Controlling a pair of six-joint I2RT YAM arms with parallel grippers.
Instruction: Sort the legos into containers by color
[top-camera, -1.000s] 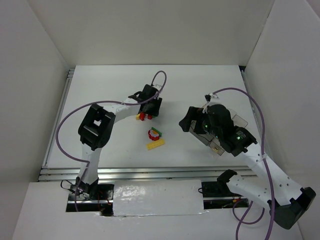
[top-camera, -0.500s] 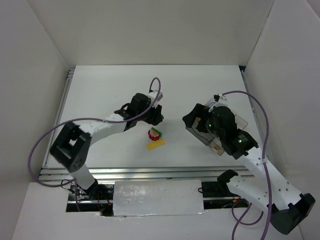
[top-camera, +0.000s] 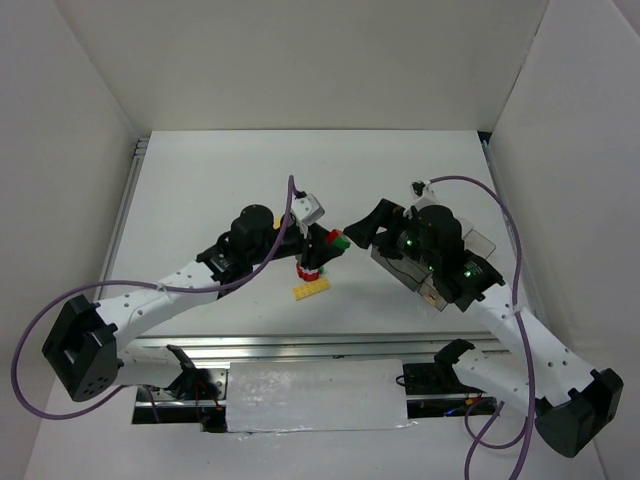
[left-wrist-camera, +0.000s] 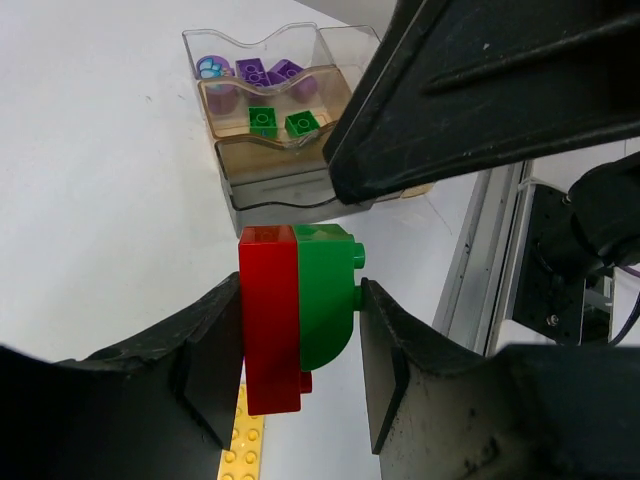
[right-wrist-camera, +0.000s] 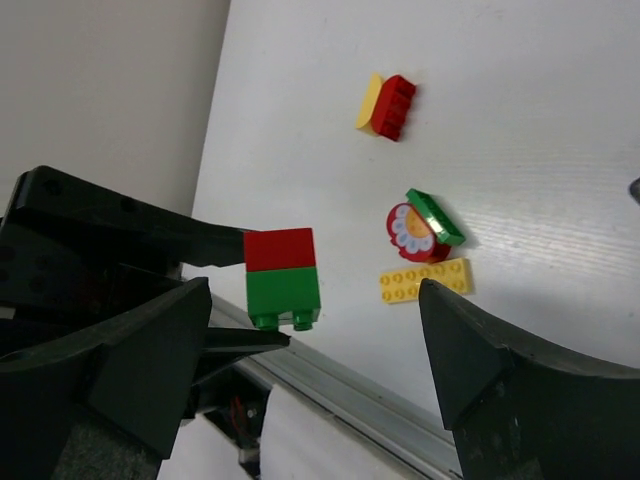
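No lettering, label, brand, number or sign can be read in any view (all three checked).

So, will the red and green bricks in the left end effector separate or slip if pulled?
The red-green pair looks like hard plastic, probably rigid. The left end effector presses its halves together, so separation seems unlikely. Glossy faces might slip.
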